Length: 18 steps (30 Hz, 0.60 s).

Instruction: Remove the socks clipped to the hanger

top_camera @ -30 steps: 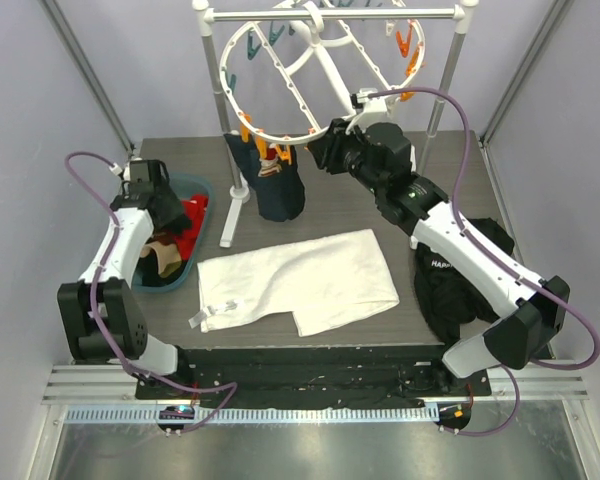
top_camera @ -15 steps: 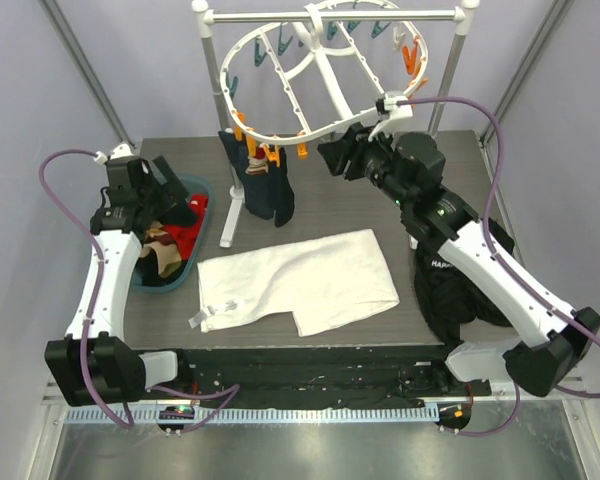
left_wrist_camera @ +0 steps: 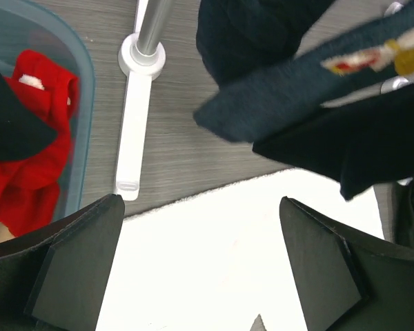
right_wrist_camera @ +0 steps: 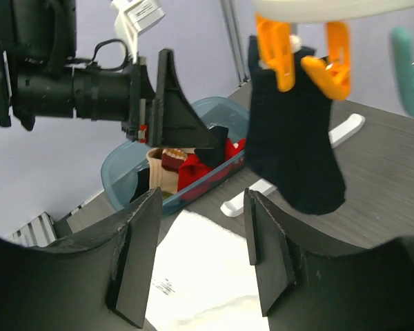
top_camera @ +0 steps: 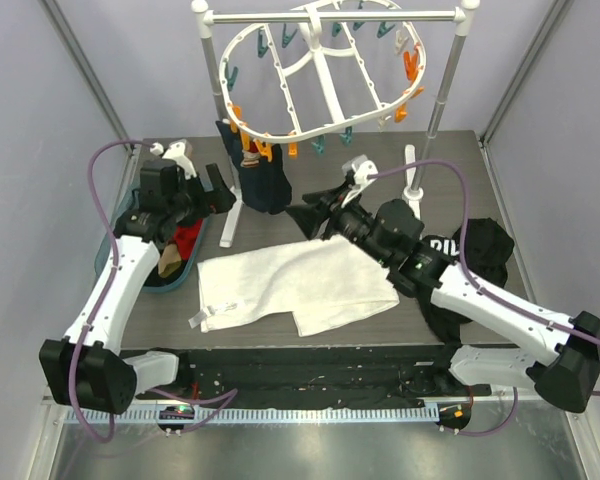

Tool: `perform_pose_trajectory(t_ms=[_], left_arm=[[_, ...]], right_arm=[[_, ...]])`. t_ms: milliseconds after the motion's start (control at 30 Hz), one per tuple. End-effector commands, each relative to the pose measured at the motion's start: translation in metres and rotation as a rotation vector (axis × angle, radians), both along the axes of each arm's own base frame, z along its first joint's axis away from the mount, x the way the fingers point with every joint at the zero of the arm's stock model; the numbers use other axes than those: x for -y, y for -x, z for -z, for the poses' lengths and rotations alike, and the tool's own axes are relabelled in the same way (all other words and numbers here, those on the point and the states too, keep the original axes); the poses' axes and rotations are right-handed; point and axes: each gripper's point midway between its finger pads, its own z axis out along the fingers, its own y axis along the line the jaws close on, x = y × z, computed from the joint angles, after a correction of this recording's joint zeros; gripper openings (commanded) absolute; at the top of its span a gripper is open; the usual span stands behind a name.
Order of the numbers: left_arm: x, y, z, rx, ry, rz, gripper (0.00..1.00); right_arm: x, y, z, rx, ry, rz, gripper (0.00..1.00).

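The dark navy sock (top_camera: pixel 267 185) hangs lengthwise downward from orange clips (right_wrist_camera: pixel 274 55) at the left rim of the white oval plastic hanger (top_camera: pixel 328 85), just right of the released left hand (top_camera: pixel 220 190), nearer than the likewise released right hand (top_camera: pixel 315 215).

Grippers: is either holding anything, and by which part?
Nothing is held: the left gripper and right gripper are both open and empty. The dark sock hangs from an orange clip.
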Motion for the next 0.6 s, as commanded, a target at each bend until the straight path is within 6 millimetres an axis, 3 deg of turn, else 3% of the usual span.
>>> perform_pose_trajectory(t_ms=[0,133,167,267,300,367,400,433,500,567], left_arm=[[-0.001,0.003,-0.024,0.104,-0.016,0.027,1.0],[-0.013,0.008,-0.028,0.131,-0.03,-0.044,1.0],[-0.016,0.009,-0.027,0.126,-0.033,-0.062,1.0],[-0.025,0.014,-0.027,0.129,-0.05,-0.105,1.0],[-0.026,0.016,-0.027,0.129,-0.043,-0.116,1.0],[-0.033,0.019,-0.03,0.14,-0.051,-0.152,1.0],[-0.034,0.021,-0.029,0.137,-0.051,-0.163,1.0],[-0.037,0.022,-0.03,0.138,-0.053,-0.178,1.0],[-0.041,0.024,-0.032,0.148,-0.057,-0.201,1.0],[-0.042,0.025,-0.032,0.149,-0.055,-0.21,1.0]], right_arm=[[-0.001,-0.007,-0.02,0.13,-0.094,0.12,0.61],[-0.015,-0.025,-0.002,0.146,-0.101,0.17,0.7],[-0.025,-0.032,0.015,0.135,-0.066,0.176,0.71],[-0.031,-0.045,0.019,0.158,-0.064,0.216,0.74],[-0.039,-0.052,0.034,0.147,-0.04,0.219,0.75],[-0.046,-0.06,0.032,0.168,-0.045,0.237,0.79],[-0.056,-0.066,0.05,0.153,-0.015,0.24,0.79],[-0.061,-0.069,0.043,0.175,-0.032,0.249,0.79],[-0.074,-0.08,0.062,0.177,-0.002,0.263,0.8],[-0.085,-0.087,0.057,0.204,-0.02,0.285,0.81]])
